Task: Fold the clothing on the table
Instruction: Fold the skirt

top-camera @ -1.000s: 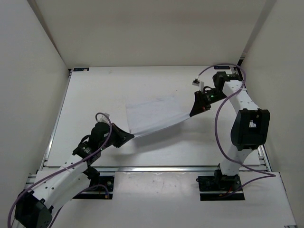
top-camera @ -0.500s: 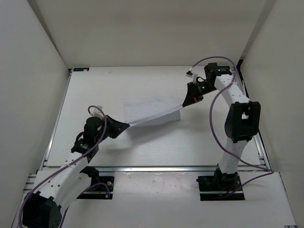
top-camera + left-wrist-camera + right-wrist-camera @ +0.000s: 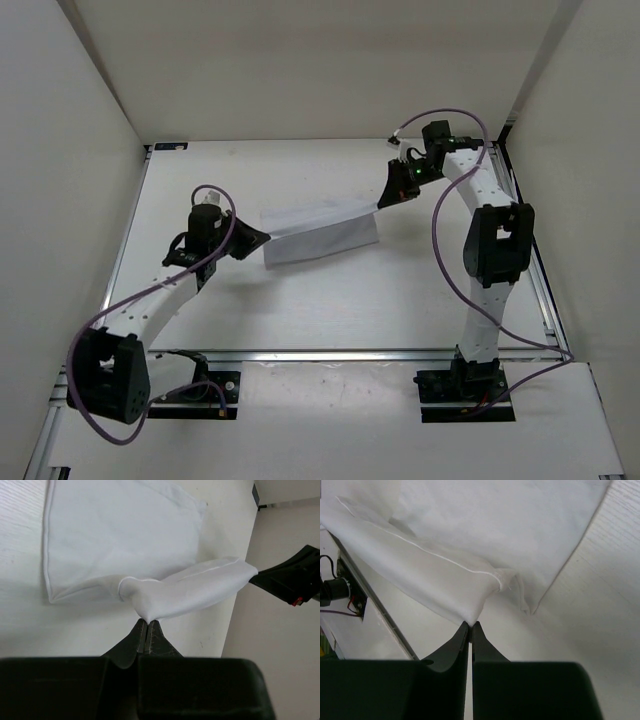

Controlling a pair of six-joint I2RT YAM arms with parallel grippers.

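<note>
White fabric, the clothing, sits mid-worktop: its lower layer lies flat, and one edge is raised in a taut band between the arms. The left end effector pinches one corner of that band, jaws closed on it, and the right end effector clamps the other corner the same way.

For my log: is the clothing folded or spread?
Half folded: left fingers and right fingers hold the clothing with one edge above the rest.

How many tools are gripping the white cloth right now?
2. The left tool pinches the clothing at its left end; the right tool pinches its far right corner. The held edge is stretched, lifted, between them.
</note>
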